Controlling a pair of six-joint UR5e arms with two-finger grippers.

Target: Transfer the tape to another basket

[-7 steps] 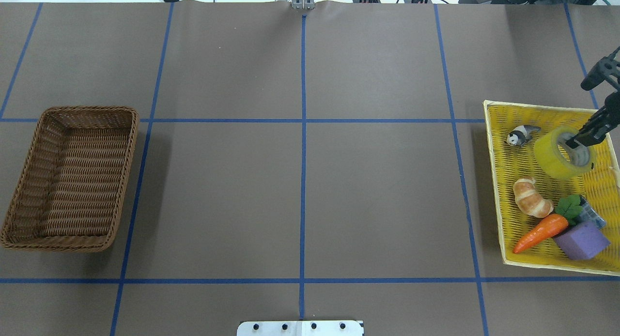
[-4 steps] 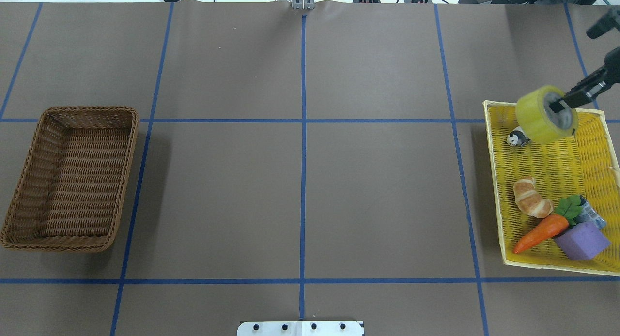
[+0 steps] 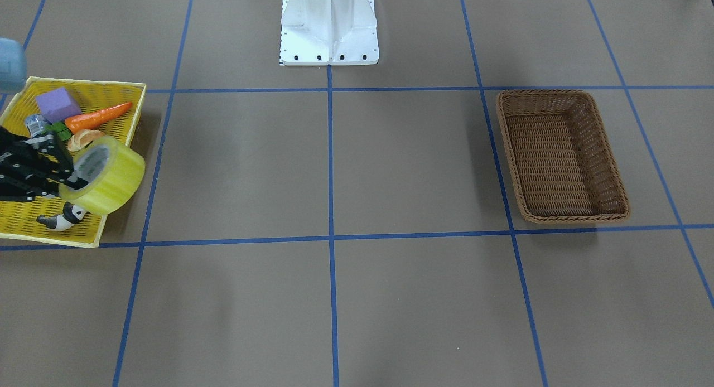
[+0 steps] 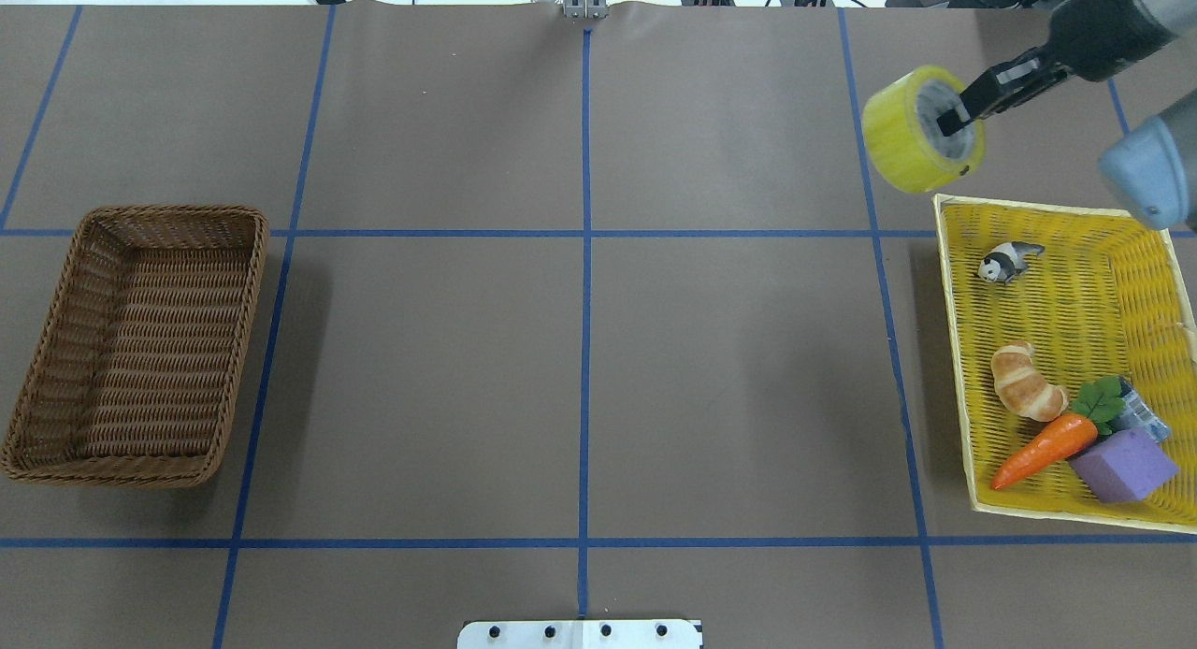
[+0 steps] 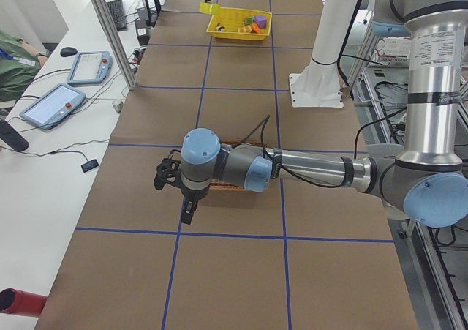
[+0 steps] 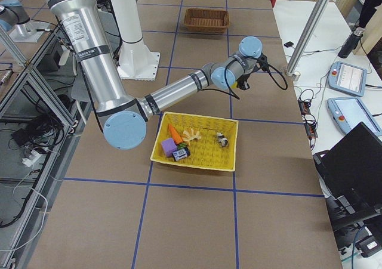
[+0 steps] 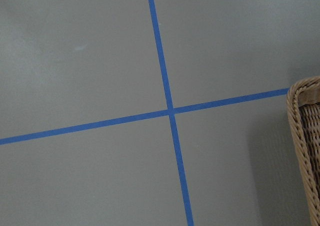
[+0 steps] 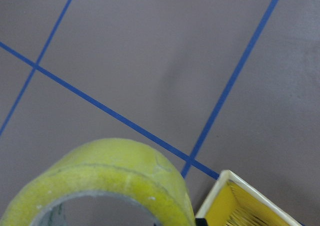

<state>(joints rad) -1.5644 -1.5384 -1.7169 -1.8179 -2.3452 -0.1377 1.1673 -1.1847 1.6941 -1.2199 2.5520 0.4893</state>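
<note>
The tape (image 4: 907,139), a wide yellow roll with a grey core, hangs in the air off the far left corner of the yellow tray. My right gripper (image 4: 956,123) is shut on its wall, with one finger inside the core. The roll also shows in the front view (image 3: 114,178) and at the bottom of the right wrist view (image 8: 115,181). The brown wicker basket (image 4: 56,350) stands empty at the table's left side, and its corner shows in the left wrist view (image 7: 305,136). My left gripper (image 5: 184,202) hovers by the basket; I cannot tell whether it is open.
The flat yellow tray (image 4: 954,350) at the right holds a panda figurine (image 4: 1005,261), a croissant (image 4: 1027,394), a carrot (image 4: 1043,451), a purple block (image 4: 1122,464) and a small can (image 4: 1143,413). A white post's foot stands at the table's near middle edge.
My right gripper has lifted the tape out of the yellow tray and carried it up and toward the far left, past the tray's corner. The basket has not moved.
</note>
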